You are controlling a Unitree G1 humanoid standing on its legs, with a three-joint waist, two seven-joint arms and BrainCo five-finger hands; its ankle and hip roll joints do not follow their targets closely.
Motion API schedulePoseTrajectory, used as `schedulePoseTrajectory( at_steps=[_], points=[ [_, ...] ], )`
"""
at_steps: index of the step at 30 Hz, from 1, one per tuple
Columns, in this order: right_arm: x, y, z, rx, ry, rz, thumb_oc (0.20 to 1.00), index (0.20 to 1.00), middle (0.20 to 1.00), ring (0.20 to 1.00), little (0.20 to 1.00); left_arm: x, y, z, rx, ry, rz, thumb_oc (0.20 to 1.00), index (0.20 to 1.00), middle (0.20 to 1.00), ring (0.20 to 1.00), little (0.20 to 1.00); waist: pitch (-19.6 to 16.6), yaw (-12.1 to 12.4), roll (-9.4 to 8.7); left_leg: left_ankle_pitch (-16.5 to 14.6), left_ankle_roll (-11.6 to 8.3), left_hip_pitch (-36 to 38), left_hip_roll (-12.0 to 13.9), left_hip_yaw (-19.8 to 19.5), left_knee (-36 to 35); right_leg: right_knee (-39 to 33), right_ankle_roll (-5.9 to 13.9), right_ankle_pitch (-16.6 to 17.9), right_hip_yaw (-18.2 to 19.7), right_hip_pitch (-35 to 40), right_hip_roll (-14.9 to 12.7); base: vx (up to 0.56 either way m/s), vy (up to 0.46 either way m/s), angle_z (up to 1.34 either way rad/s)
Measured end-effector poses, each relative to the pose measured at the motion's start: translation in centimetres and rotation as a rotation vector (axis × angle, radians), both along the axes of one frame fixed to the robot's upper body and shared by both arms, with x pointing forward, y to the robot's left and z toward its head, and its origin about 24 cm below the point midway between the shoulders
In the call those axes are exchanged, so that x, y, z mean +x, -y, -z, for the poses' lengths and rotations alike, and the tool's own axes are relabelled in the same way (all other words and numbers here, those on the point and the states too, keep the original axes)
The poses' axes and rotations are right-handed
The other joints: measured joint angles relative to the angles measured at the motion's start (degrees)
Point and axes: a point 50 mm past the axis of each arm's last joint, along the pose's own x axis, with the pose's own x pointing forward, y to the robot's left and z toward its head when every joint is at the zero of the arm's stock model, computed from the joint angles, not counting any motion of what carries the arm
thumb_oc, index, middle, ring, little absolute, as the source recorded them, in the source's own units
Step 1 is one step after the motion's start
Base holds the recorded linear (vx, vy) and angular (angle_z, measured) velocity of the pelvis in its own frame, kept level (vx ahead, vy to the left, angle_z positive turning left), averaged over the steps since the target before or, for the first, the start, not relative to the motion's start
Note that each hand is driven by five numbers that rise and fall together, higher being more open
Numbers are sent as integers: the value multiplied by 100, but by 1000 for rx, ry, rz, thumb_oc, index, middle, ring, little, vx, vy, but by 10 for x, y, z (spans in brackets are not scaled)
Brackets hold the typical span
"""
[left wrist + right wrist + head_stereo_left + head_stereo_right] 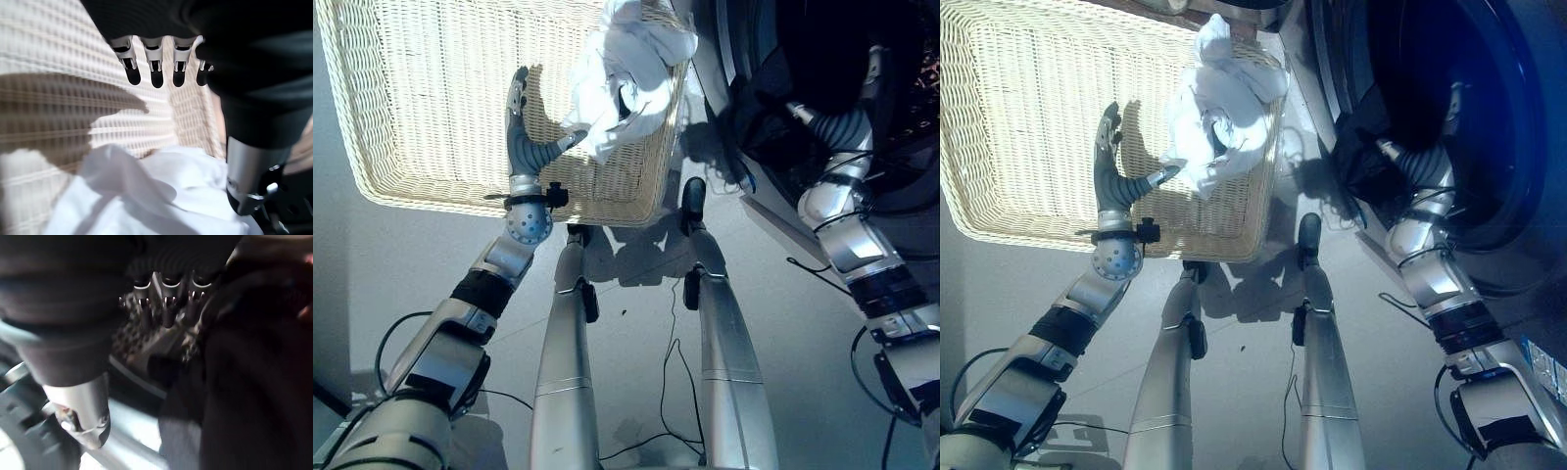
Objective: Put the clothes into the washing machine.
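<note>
A heap of white clothes lies in the right end of a wicker basket. My left hand hovers over the basket just left of the heap, open, its fingers straight and its thumb reaching toward the white cloth. A dark garment hangs at the lower rim of the washing machine's round opening. My right hand reaches into that opening just past the dark garment. Its fingers are straight and hold nothing.
The basket stands on the pale floor to the left of the washing machine's front panel, with a narrow gap between them. The inside of the drum is dark.
</note>
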Motion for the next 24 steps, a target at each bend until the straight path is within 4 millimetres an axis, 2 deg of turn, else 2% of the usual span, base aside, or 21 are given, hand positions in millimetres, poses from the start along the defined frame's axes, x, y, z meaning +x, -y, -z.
schedulePoseTrajectory(
  at_steps=[7,13,17,22,24],
  points=[
    [-10,-36,-4,-184,63,-134,1000,1000,1000,1000,1000,-2,-1,9,-138,4,-29,1000,1000,1000,1000,1000,0,16,0,-2,-18,10,-17,-46,-22,174,16,-142,-11,-55,-15,-3,0,3],
    [-11,-69,-9,-384,60,-242,1000,1000,1000,1000,1000,-3,-5,9,-178,18,-58,1000,1000,1000,1000,1000,-1,52,2,11,-38,15,-18,-64,-21,258,2,-177,-24,-79,-21,-1,0,1],
    [-12,-83,-17,-472,88,-272,1000,1000,1000,1000,1000,-2,-8,6,-215,21,-60,1000,1000,1000,1000,1000,-4,154,8,30,-66,19,-12,-84,-21,368,-24,-226,-41,-118,-20,-3,-4,1],
    [-12,-110,-39,-615,138,-306,1000,1000,1000,1000,1000,1,-9,3,-252,11,-57,1000,1000,1000,1000,1000,-9,291,16,69,-114,23,-10,-156,-21,471,-61,-262,-86,-130,-21,-7,-13,4],
    [-4,-121,-45,-685,100,-281,1000,1000,1000,1000,1000,4,-12,-1,-251,11,-64,1000,1000,1000,1000,1000,-11,355,21,94,-134,28,-10,-226,-20,531,-91,-283,-145,-123,-30,-5,-22,7]
  ],
)
